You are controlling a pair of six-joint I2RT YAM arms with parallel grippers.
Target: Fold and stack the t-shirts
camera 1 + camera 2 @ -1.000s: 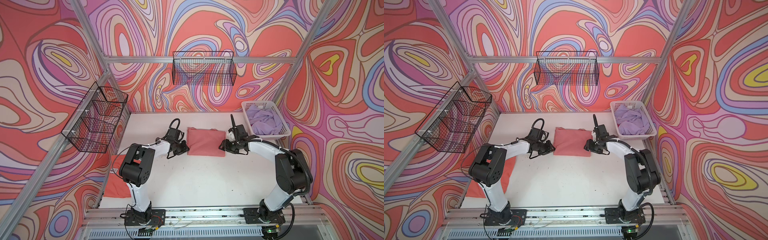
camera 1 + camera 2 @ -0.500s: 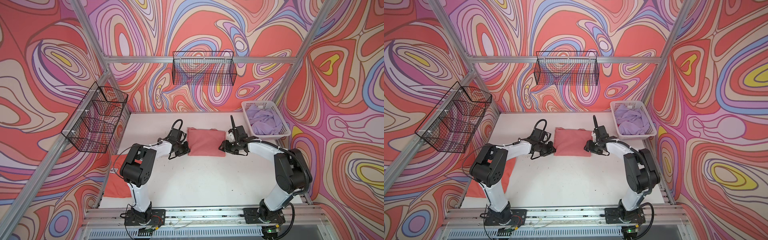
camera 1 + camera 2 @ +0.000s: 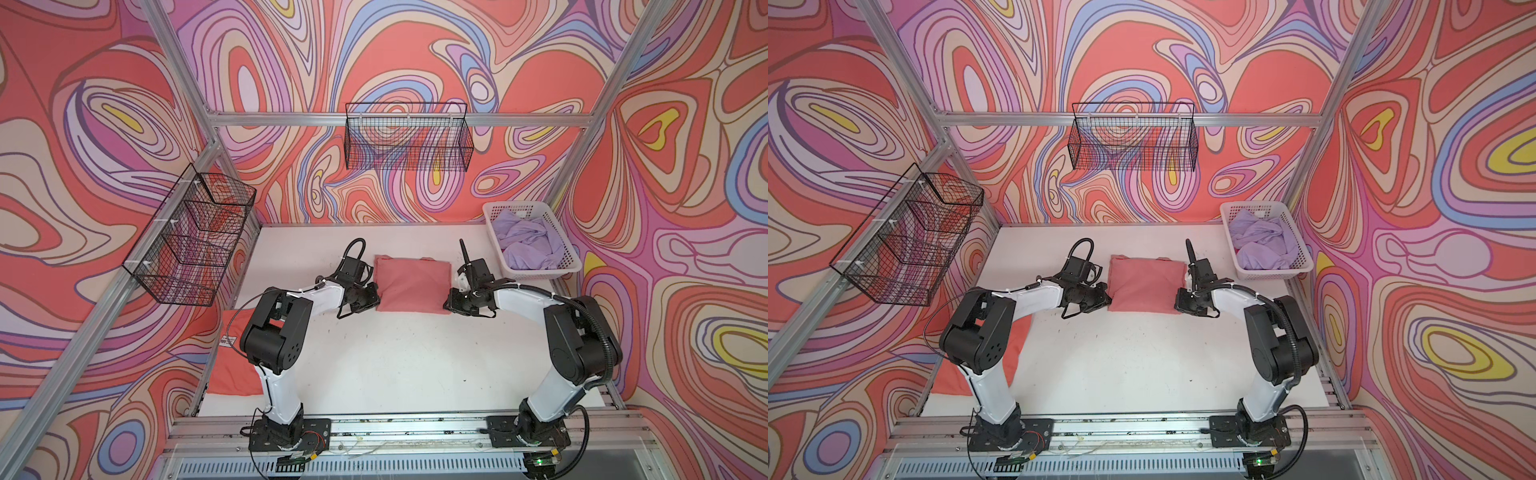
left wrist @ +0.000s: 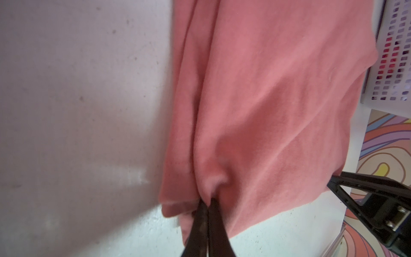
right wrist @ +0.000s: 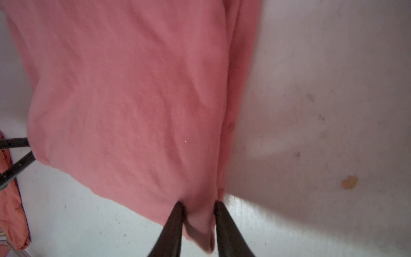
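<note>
A folded salmon-pink t-shirt (image 3: 411, 284) (image 3: 1144, 286) lies mid-table in both top views. My left gripper (image 3: 376, 297) (image 4: 208, 201) is at its near left corner, shut on a pinched pleat of the cloth. My right gripper (image 3: 446, 301) (image 5: 198, 205) is at the near right corner, its fingers pressed against a fold of the same shirt (image 5: 133, 89) from both sides. An orange-coral t-shirt (image 3: 235, 357) lies folded at the table's left edge, partly behind the left arm. A crumpled lavender t-shirt (image 3: 528, 249) fills the white basket (image 3: 540, 272).
A black wire basket (image 3: 191, 237) hangs on the left wall and another wire basket (image 3: 407, 141) on the back wall. The white basket stands in the back right corner. Bare white tabletop (image 3: 407, 357) lies in front of the pink shirt.
The left gripper has closed on the pink shirt's near left corner, and the right is still closing on the near right one. The left gripper has edged right onto the cloth. The shirt lies where it was.
</note>
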